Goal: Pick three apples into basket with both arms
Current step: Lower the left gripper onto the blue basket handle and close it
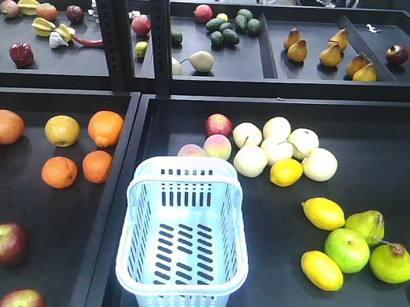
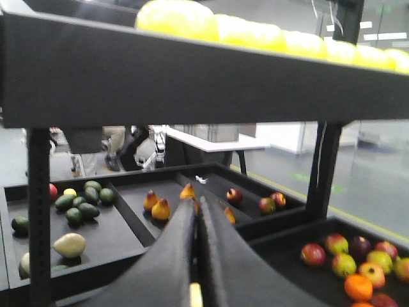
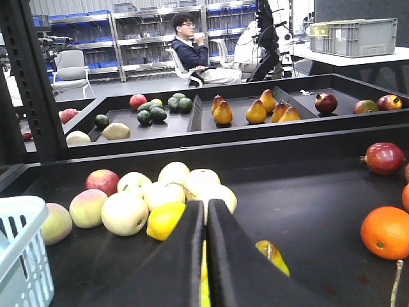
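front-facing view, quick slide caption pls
Empty pale blue basket stands in a black fruit tray, with two red apples at lower left.

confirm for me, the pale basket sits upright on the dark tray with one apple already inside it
Not quite. The basket does sit upright on the dark tray, but it is empty: the exterior front-facing view shows only its bare slotted bottom.

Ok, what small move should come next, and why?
Probably open the left gripper and lower it toward the apple in the left tray: the basket is empty, and this gripper and the right gripper are both shut on nothing.
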Motion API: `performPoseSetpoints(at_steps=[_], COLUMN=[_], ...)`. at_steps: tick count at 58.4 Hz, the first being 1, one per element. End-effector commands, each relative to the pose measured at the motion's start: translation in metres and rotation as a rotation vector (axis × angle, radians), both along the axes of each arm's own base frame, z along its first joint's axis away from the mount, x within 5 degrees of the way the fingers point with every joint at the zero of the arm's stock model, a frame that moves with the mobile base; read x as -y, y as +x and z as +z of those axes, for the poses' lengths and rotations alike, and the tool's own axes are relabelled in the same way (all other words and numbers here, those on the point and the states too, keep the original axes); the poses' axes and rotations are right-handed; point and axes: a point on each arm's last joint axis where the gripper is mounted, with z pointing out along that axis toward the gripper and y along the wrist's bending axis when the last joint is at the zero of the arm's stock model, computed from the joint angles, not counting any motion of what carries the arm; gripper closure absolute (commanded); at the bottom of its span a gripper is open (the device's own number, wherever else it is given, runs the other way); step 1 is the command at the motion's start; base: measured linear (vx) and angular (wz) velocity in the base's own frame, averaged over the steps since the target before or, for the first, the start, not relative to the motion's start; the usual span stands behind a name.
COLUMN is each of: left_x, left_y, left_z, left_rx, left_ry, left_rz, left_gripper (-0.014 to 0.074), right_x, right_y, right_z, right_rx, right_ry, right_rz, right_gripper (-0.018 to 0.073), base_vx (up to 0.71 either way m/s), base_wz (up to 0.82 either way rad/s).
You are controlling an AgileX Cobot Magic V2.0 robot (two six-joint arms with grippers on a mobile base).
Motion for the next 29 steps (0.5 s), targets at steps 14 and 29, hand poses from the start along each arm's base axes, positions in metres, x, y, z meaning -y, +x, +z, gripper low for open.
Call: performPoseSetpoints(at_steps=[14, 29], left_x=[0.037, 0.052], left_y=[0.015, 0.023], left_z=[0.009, 0.019], left_rx=[-0.038, -0.167], left_ry=[0.222, 0.529], left_rz=[-0.072, -0.178], left_gripper=[0.0603, 0.0603], right_x=[-0.001, -0.001], right_y=[0.0, 0.0], right_z=[0.003, 0.003], right_rx=[0.072, 0.072], right_ry=[-0.019, -0.019], right_rz=[0.005, 0.005], right_gripper=[0.0564, 0.0564], base_vx=[0.0, 0.0], base_wz=[0.0, 0.0])
